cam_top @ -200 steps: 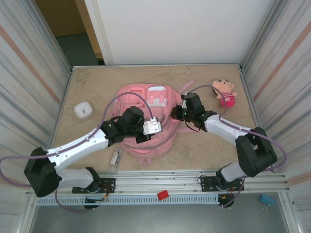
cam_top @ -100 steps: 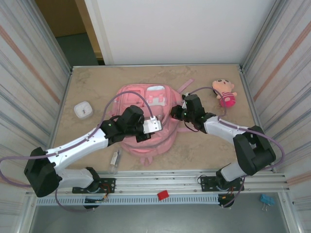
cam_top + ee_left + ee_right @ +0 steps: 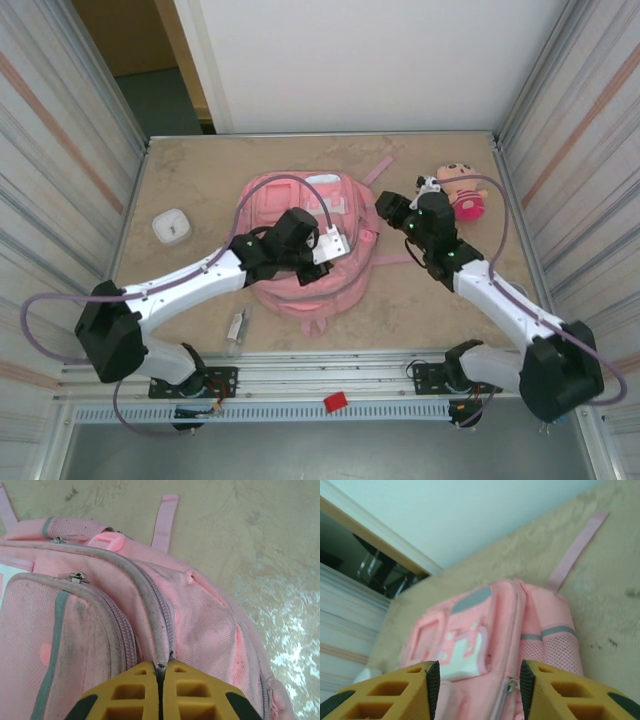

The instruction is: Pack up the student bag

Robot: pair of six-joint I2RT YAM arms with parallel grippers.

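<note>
Our left arm stretches toward two o'clock, left gripper (image 3: 160, 669) pinched together at the backpack's (image 3: 268, 205) zip; right gripper (image 3: 479, 680) hovers apart at three o'clock.

One student bag (image 3: 292, 296); one doll (image 3: 462, 190); one white box (image 3: 172, 226); one small clear item (image 3: 237, 328).

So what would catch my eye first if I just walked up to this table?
The big pink student bag lying flat mid-table, with two white-and-black arms bent over it: the left arm has its jaws shut at the bag's zip line, the right arm holds its jaws open by the bag's right side. Next, the small pink-dressed doll near the far right corner and a small white square object on the left.
</note>
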